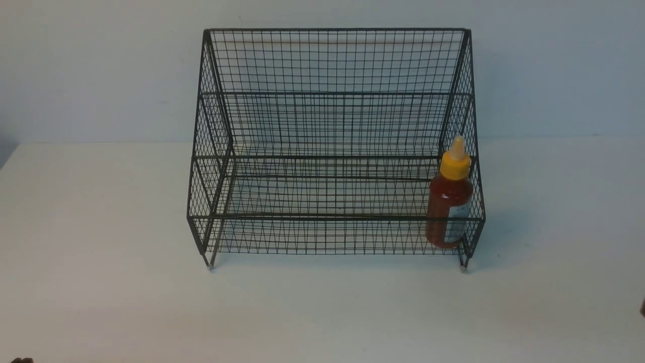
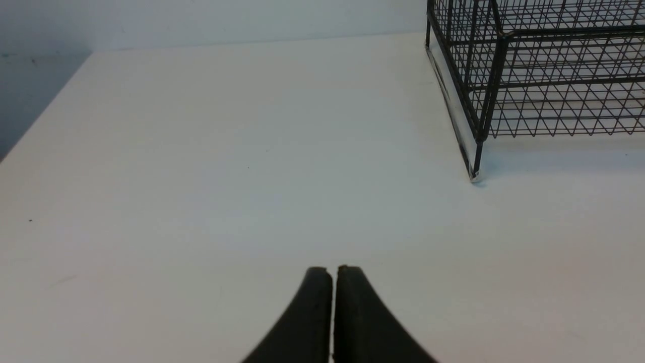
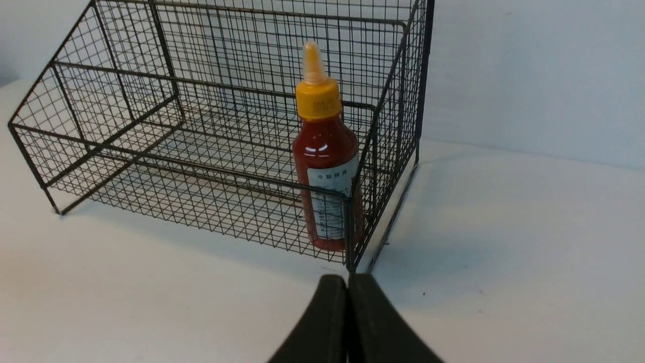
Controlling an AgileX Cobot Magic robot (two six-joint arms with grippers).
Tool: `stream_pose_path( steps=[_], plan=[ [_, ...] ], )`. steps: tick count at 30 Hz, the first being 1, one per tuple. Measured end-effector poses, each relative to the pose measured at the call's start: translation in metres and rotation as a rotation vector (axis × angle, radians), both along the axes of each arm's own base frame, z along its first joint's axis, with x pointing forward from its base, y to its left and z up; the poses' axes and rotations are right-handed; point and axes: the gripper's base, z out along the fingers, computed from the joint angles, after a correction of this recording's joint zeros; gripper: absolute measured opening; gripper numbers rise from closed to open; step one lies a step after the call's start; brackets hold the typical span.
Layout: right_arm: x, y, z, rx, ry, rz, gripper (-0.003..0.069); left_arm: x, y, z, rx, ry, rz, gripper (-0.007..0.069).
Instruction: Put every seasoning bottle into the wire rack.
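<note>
The seasoning bottle point(image 1: 450, 201) stands upright inside the wire rack point(image 1: 332, 146), on its lowest, front tier, tucked into the rack's right front corner, just beside the right mesh side and the low front rail; its yellow cap and cream nozzle rise above that rail; nothing grips it. The rack sits towards the back of the white worktop point(image 1: 101, 282), its tall grid back near the rear edge and the wall; its other tiers hold nothing that shows.

The right gripper point(image 3: 347, 282) hangs over the worktop well off to the right and in front of the rack, its two dark fingers pressed together on nothing; the left gripper point(image 2: 332, 275) hangs over bare worktop off the rack's left front corner, likewise closed and empty.

No other bottle shows on the worktop, so the task looks done, or nearly so. The risks from here are small: the right gripper is well clear of the corner where the bottle stands, though a careless swing could catch the wire and jolt the rack; the bottle is tall for its base and could tip against the mesh.

Both arms are almost wholly out of the front view; the label's print is too small to read; the worktop's near corners are cut off, so a bottle lying there could not be told.
</note>
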Motion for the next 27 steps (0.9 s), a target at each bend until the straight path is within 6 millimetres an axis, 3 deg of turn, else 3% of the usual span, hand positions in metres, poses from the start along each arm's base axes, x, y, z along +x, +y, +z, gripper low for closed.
stream_pose_path(
  steps=[6, 15, 27],
  plan=[
    [-0.005, -0.010, -0.025, -0.064, -0.092, -0.114, -0.0015, 0.000, 0.000, 0.000, 0.000, 0.000, 0.000, -0.0005],
    [-0.009, -0.022, -0.067, -0.008, -0.095, -0.323, -0.0015, 0.000, 0.000, 0.000, 0.000, 0.000, 0.000, -0.0005],
    [-0.009, -0.024, -0.073, -0.017, -0.050, -0.358, -0.0015, 0.000, 0.000, 0.000, 0.000, 0.000, 0.001, -0.0005]
  ],
)
